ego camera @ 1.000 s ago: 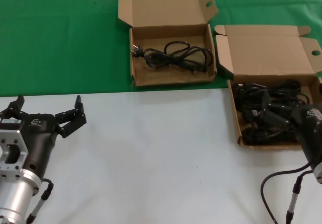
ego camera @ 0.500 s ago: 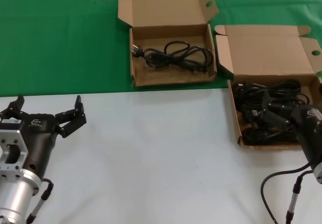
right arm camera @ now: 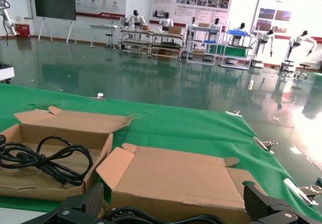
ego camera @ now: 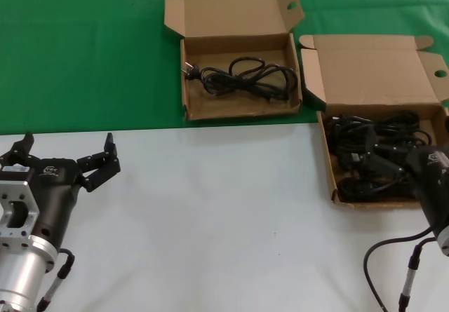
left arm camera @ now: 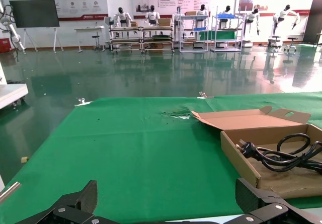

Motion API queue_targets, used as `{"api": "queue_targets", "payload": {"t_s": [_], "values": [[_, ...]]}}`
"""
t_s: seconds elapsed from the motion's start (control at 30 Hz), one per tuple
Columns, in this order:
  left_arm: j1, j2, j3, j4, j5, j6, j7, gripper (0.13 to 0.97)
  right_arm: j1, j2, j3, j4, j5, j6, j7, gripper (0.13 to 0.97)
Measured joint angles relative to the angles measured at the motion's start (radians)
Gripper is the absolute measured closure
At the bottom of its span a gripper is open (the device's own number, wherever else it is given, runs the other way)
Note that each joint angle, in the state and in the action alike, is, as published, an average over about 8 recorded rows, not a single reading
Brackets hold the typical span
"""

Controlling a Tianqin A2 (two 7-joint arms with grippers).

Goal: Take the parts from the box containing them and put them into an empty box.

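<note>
Nothing is shifting between the last two moments and this one: both arms and both boxes are sitting where they were. I am keeping the left hand [ego camera: 66, 159] parked low over the pale near part of the desk [ego camera: 224, 214], at its left edge, fingers spread wide and gripping nothing. The right hand [ego camera: 393, 175] is hanging over the near right corner of the full box [ego camera: 372, 73], down among the heaped black power cords [ego camera: 372, 151]; the right wrist view is catching the two fingers, standing well apart, so it is not grasping a cord. The second box [ego camera: 231, 17], further back on the green cloth [ego camera: 84, 52] and just to the left of the full one, is lying open with a single looped cord [ego camera: 245, 77] stretched across its floor.
</note>
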Motion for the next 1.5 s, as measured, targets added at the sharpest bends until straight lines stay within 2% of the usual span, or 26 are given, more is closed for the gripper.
{"api": "queue_targets", "payload": {"t_s": [1.5], "values": [[0.000,0.000,0.000,0.000,0.000,0.000,0.000,0.132,0.000,0.000,0.000,0.000,0.000,0.000,0.000,0.129]]}}
